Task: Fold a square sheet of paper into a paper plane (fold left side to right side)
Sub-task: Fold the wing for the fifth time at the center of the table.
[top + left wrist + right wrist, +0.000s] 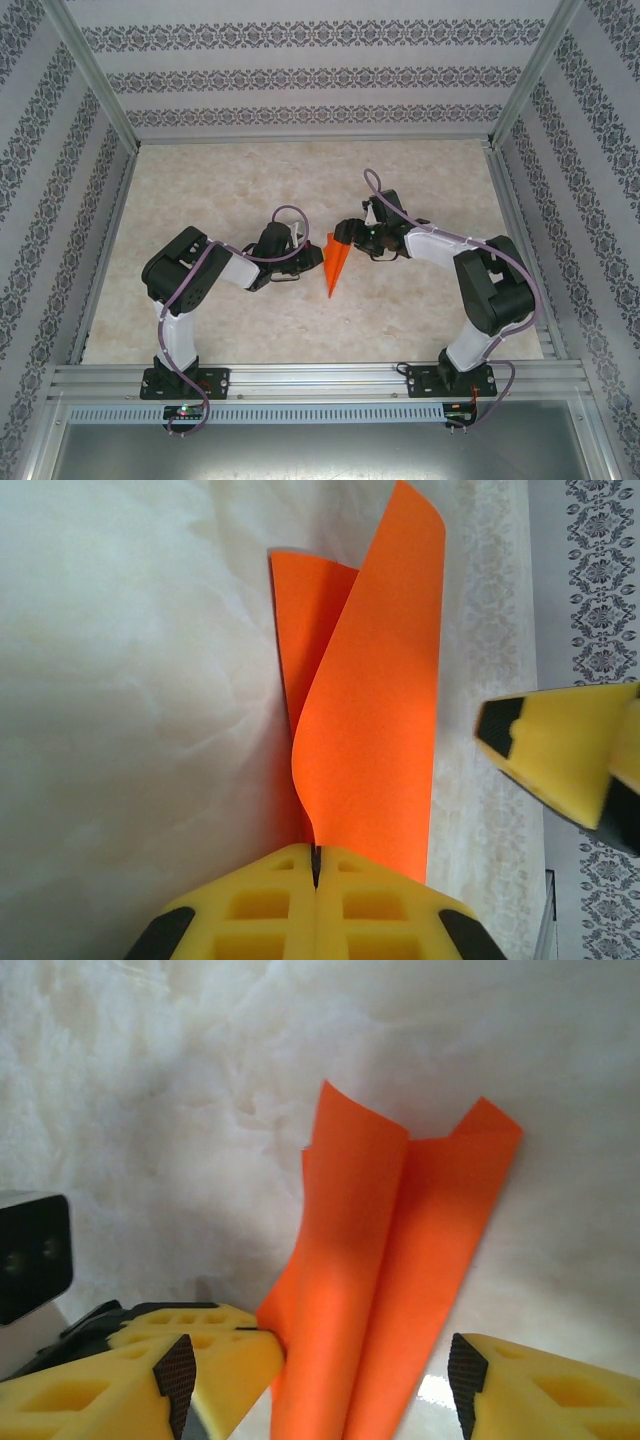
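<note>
I had the left gripper (315,858) clenched on the orange paper (375,710). Its yellow fingers (260,910) were pressed flat together, with an edge of the paper nipped in the seam between them. On that wrist camera one flap curled up off the table (130,680), and a second layer showed behind it.

From above, the paper (335,265) read as a slim pointed wedge near the middle of the marble-patterned table (200,180). Its wide end lay toward the far side and its tip toward the arms' bases. The left gripper (306,256) met it from the left, and the right gripper (347,232) hovered at its wide far end.

On the right wrist camera the right gripper (320,1375) stood released, its fingers (520,1385) spread to either side of the paper (400,1240). I couldn't tell whether either pad grazed the sheet. The left gripper's fingers (185,1318) sat just beside one of the right gripper's fingers.
</note>
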Robot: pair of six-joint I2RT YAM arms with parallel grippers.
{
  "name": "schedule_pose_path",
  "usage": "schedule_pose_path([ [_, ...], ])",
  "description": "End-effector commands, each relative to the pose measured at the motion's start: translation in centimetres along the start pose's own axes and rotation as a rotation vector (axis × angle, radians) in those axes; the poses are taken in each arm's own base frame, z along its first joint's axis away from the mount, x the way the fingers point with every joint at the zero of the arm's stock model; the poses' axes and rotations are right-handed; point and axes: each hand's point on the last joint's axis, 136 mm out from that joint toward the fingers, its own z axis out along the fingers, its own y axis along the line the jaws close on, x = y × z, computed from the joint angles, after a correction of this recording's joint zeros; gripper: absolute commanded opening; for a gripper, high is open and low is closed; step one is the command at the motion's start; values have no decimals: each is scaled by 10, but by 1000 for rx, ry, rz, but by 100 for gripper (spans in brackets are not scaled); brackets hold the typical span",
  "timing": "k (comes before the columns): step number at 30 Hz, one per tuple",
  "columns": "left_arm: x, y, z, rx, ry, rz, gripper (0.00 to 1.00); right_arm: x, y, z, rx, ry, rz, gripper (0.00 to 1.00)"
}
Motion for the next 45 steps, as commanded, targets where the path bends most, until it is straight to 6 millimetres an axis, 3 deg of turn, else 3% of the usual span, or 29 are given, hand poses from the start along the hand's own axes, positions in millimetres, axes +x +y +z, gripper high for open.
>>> schedule_pose_path([
  [1,2,12,6,-35,20,16,0,-2,3,10,-58,7,29,69],
  [9,3,7,8,-38,27,27,0,-10,5,19,-73,-1,23,70],
  [25,0,-12,11,-5,33,63,0,-1,-13,36,-13,49,42,70],
  [45,14,0,22,-20,79,50,0,2,-11,37,-1,58,28,70],
])
